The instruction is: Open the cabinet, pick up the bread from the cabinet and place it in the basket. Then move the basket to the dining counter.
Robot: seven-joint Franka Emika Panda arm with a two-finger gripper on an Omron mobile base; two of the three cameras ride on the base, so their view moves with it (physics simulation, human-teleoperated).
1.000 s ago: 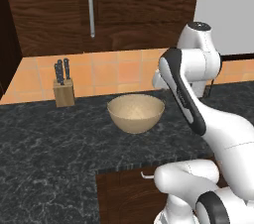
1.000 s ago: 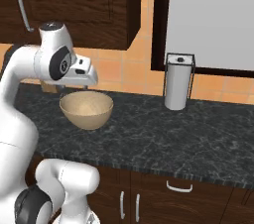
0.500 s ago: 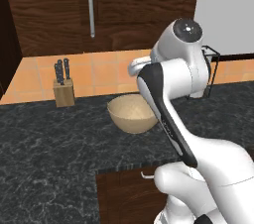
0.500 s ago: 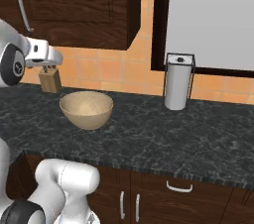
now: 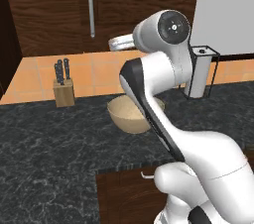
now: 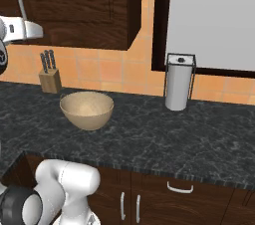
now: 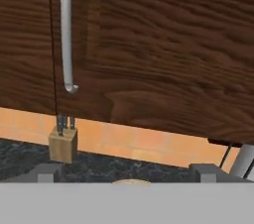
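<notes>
A kitchen is showing: wood-grain wall cabinet (image 5: 59, 5), knife block (image 5: 64, 91), black granite counter (image 6: 199, 134), orange tiled backsplash (image 6: 114, 72).

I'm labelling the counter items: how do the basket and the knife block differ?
The basket is a wide, round, open bowl, pale tan; the knife block is a small, boxy wooden block, a bit darker. The basket looks empty inside, while the knife block holds dark-handled knives. The basket sits mid-counter; the knife block stands back by the tiled wall. Both rest upright on the black counter.
</notes>
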